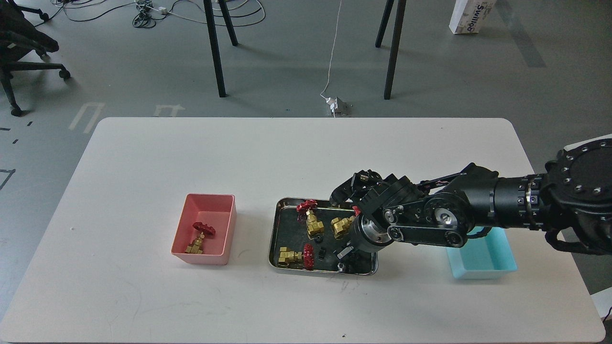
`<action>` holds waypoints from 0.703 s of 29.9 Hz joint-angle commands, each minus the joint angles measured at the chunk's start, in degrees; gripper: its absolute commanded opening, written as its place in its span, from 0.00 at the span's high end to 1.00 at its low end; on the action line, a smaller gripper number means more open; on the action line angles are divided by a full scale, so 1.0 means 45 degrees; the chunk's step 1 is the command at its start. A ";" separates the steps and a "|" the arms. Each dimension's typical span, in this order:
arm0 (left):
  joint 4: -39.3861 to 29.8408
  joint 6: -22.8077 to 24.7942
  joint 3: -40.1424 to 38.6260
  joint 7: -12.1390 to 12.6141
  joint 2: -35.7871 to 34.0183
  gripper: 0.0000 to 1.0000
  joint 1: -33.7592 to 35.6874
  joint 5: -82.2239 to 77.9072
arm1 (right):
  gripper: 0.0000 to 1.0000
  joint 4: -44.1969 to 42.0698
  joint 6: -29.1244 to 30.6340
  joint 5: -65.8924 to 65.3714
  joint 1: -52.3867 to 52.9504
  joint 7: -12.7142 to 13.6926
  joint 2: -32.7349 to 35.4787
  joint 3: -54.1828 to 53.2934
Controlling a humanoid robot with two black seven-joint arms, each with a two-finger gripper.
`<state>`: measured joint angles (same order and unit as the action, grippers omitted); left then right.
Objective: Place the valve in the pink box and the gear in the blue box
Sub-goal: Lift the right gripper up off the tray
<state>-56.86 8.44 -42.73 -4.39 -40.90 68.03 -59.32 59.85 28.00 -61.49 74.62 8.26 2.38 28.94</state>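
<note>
The pink box (210, 208) stands left of centre and holds one valve (200, 237). The steel tray (273, 239) holds three more valves (313, 223) (341, 226) (295, 256) and small black gears (322, 252) (319, 236). My right gripper (342, 260) reaches down into the tray's right front part. Its two light fingertips (343, 252) stand apart, and nothing is seen held between them. The blue box (483, 260) sits at the right, partly hidden behind my right arm. My left gripper is out of view.
The white table (306, 157) has rounded corners. Its front edge is near the tray. Black table legs (215, 52) and cables lie on the floor beyond the far edge. My thick right forearm (478, 210) spans the space between the tray and the blue box.
</note>
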 commanded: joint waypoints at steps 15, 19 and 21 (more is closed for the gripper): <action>0.0194 0.0058 0.0003 -0.0059 0.0046 0.01 0.0019 0.0000 | 0.95 0.0725 -0.0001 0.0870 0.1735 -0.0038 0.3141 -0.1217; 0.0060 0.0000 0.0002 -0.0001 0.0144 0.01 0.0156 0.0019 | 0.95 0.1541 -0.0001 0.0872 0.2012 0.0020 0.2947 -0.1082; -0.0058 -0.0020 0.0022 -0.0001 0.0067 0.01 0.0020 0.0019 | 0.94 0.1759 -0.0001 0.0832 0.1798 0.0020 0.3180 -0.1003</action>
<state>-56.36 8.61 -42.71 -4.61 -40.40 68.61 -59.23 65.85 28.01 -57.37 83.56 8.25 15.66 23.73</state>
